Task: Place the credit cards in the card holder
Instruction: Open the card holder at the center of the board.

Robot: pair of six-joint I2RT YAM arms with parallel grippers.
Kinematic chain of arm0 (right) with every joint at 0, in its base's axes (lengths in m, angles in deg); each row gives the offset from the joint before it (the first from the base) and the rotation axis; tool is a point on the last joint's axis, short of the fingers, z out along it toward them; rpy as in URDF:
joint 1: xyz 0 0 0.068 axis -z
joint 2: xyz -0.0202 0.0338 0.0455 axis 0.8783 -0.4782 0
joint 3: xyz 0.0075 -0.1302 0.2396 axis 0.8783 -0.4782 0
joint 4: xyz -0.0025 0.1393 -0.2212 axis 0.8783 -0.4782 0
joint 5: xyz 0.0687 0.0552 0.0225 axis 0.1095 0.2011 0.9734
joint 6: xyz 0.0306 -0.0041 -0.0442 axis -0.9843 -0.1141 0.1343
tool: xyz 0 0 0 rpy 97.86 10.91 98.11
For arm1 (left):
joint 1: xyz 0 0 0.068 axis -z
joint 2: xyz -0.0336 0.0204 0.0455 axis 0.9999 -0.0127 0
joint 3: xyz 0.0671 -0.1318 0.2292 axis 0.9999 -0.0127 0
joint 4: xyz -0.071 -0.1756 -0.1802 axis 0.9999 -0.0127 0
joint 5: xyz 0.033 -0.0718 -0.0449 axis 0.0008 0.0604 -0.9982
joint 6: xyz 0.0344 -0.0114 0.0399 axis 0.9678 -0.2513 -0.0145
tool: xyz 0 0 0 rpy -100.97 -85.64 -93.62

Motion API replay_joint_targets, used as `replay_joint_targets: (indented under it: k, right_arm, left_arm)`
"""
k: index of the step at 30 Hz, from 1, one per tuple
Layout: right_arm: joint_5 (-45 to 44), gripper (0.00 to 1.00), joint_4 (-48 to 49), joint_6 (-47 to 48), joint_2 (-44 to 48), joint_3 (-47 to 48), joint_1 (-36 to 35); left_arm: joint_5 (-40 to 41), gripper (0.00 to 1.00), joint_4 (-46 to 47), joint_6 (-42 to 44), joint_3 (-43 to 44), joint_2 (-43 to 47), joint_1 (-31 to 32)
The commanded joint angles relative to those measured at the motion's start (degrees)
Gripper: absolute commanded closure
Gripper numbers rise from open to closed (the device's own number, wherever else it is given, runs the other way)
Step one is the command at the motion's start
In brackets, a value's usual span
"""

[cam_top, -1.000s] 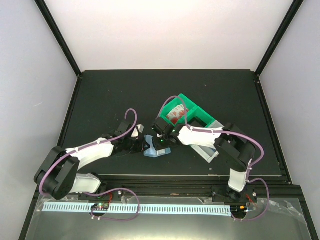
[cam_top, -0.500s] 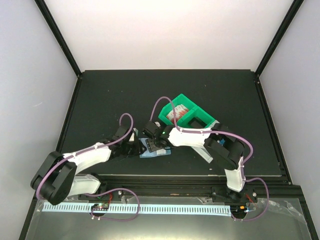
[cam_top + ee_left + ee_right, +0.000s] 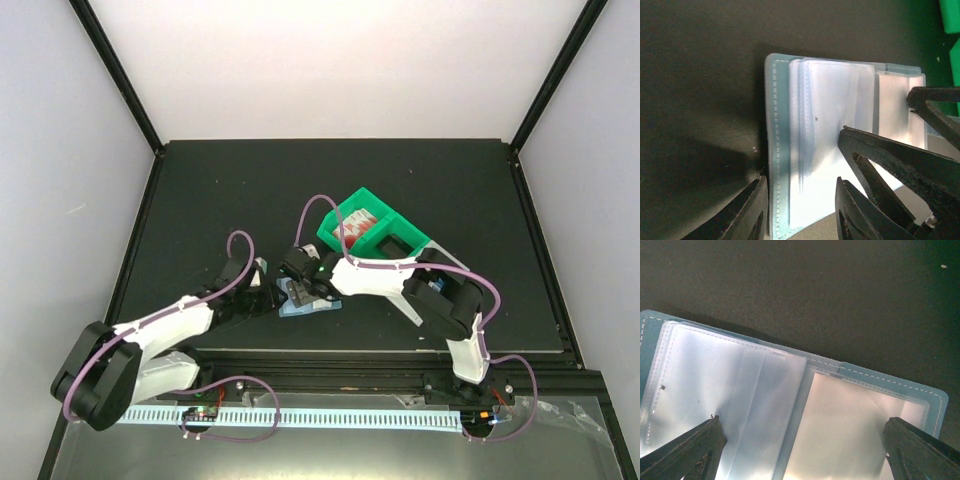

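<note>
One wallet (image 3: pixel 308 304) lies spread open on the black table (image 3: pixel 220 200), close to its near edge. Its inside faces up and its long axis runs left to right in the top view. It is pale teal with light stitching and several clear sleeves. Two grippers are over it. The left gripper (image 3: pixel 800 185) is parted astride a stitched corner, and the right gripper (image 3: pixel 801 422) is spread wide above the sleeves. One green bin (image 3: pixel 365 215) stands near, farther back.
</note>
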Motion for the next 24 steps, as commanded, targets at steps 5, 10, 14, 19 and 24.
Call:
replay_joint_targets:
  k: [5,10,14,19,24]
  right_arm:
    - [0.98,0.12,-4.00,0.78,-3.07,-3.29,-0.38]
    - [2.32,0.12,-3.14,1.14,3.37,-1.29,-0.24]
    - [4.60,0.16,-1.47,0.51,7.04,0.09,0.20]
    - [4.50,0.23,-0.02,-2.38,10.34,-0.31,0.80]
    - [6.29,0.27,1.92,-2.94,13.65,-3.38,1.98]
  left_arm:
    - [-0.21,0.61,2.65,-2.62,-3.94,5.73,-4.87]
    - [-3.79,0.59,4.81,-0.50,-3.24,6.75,-5.55]
    - [-4.72,0.68,4.98,1.71,-1.48,8.67,-4.53]
    - [-2.36,0.70,2.91,0.79,0.45,9.44,-3.06]
    - [-1.18,0.70,1.26,1.28,2.56,9.86,-1.06]
